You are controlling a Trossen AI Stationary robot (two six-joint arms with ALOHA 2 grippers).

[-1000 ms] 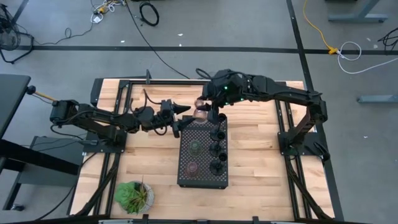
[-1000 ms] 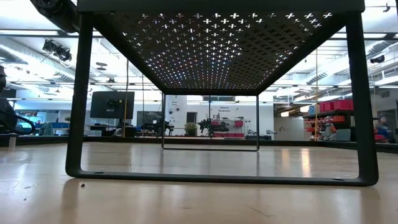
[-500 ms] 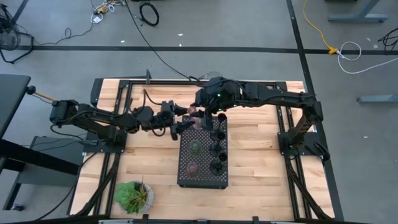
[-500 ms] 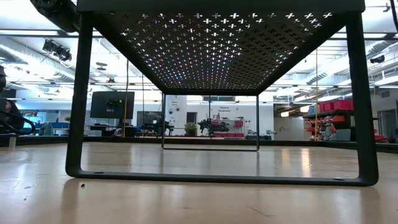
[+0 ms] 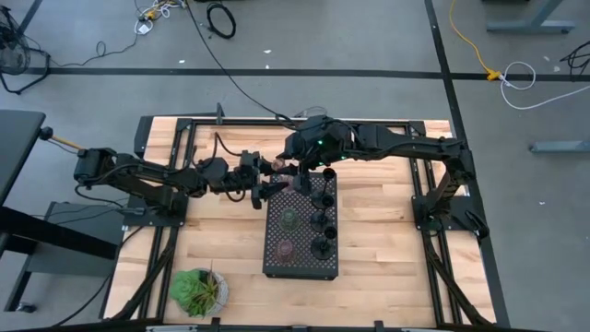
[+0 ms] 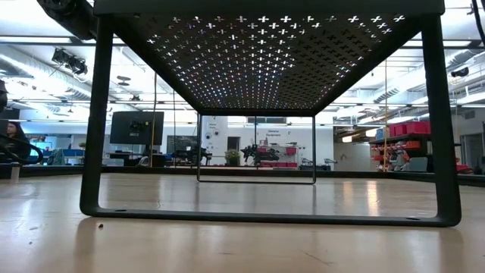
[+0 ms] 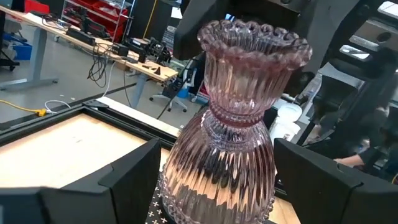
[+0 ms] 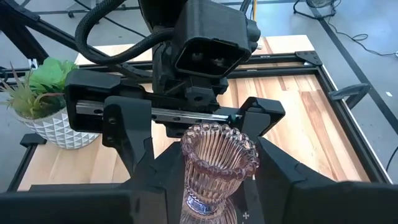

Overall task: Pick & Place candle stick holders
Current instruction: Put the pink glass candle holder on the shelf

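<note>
Ribbed pinkish glass holder (image 7: 236, 124), hourglass-shaped with beaded rim, is held above the perforated black tray's (image 5: 300, 265) far end by the right gripper, the open left gripper (image 5: 275, 177) closing around it.

We count six candle stick holders in all: three slim black stemmed holders (image 5: 322, 222) standing in a row on the black perforated metal tray (image 5: 301, 264), and three squat ribbed glass holders, one pinkish (image 7: 231, 124), one olive-green (image 5: 289, 219) and one brownish (image 5: 286, 247). There is one tray, one leafy green plant in a white pot (image 5: 196, 289) and two dark robot arms
</note>
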